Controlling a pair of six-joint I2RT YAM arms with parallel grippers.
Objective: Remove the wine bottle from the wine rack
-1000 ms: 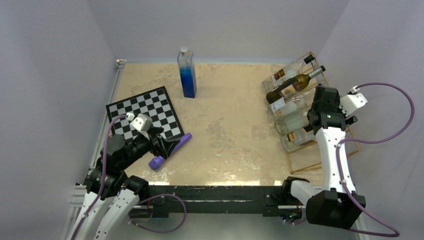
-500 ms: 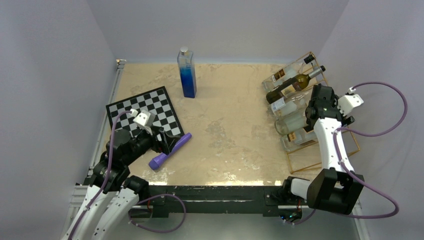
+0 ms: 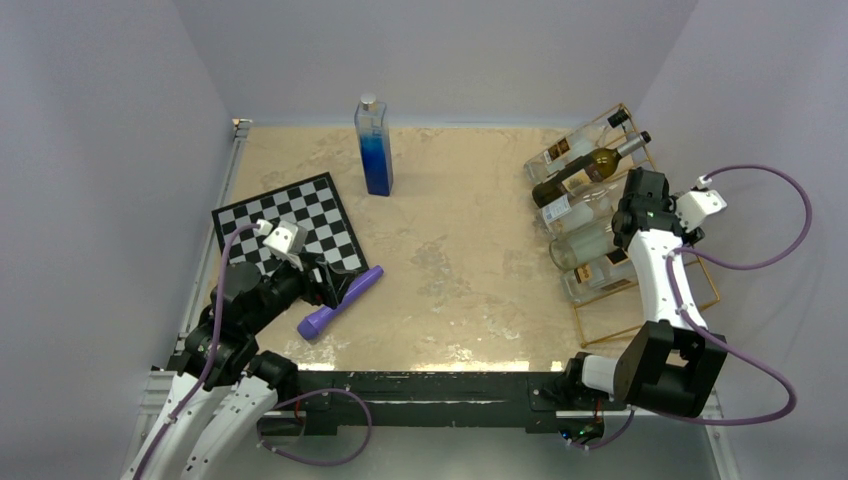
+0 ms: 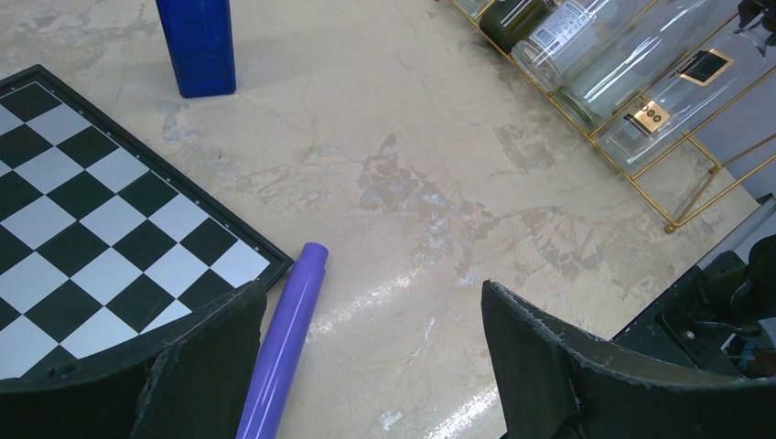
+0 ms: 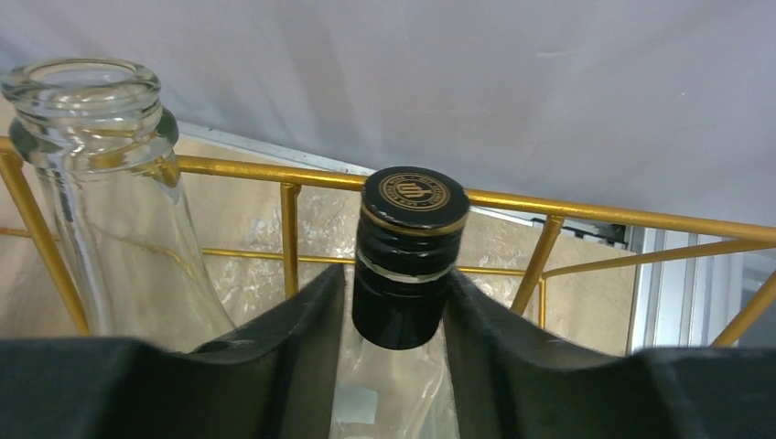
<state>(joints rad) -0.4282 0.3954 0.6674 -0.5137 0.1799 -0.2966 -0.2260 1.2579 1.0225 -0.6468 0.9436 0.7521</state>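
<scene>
The gold wire wine rack [image 3: 700, 290] stands at the table's right side with several bottles lying slanted in it. My right gripper [image 3: 632, 205] reaches into the rack from its right. In the right wrist view the right gripper [image 5: 393, 293] is closing on the neck of a clear wine bottle [image 5: 409, 256], one finger on either side of its black cap. The rack's gold bars [image 5: 567, 219] run behind the cap. My left gripper [image 3: 335, 285] hangs open over the table at the near left, holding nothing.
An uncapped clear bottle neck [image 5: 101, 183] stands just left of the capped one. A purple tube [image 4: 284, 347] lies below the left gripper's left finger, next to a checkerboard [image 3: 290, 225]. A tall blue bottle [image 3: 374, 145] stands at the back centre.
The right gripper's jaws are closing onto the black-capped bottle neck, and the right arm has edged in toward the rack. The left arm has shifted slightly and stays open.
</scene>
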